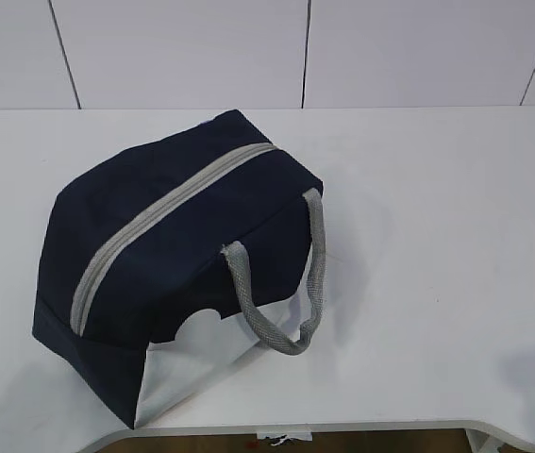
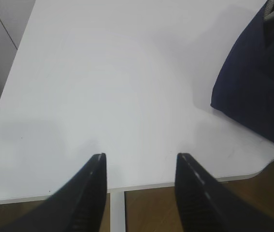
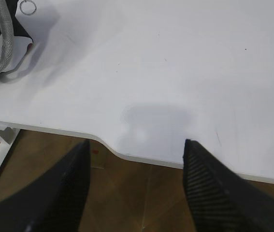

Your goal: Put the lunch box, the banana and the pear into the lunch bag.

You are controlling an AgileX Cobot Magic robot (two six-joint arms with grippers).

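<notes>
Desk (image 1: 437, 236) room lies bare right of the zipped lunch bag (image 1: 173, 255), which sits left of centre near the front edge. Left wrist view: left hand (image 2: 139, 166) spread, empty, at the desk's edge; bag corner far right, cropped. Right wrist view: right hand (image 3: 137, 154) spread, empty, over the edge; bag handle top left, mostly cut off.

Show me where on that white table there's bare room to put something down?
The widest bare stretch of the table runs from the lunch bag and its grey handle to the right edge. Another free strip lies between the bag and the back wall. The front left is crowded: the bag sits almost at the table's edge.
</notes>
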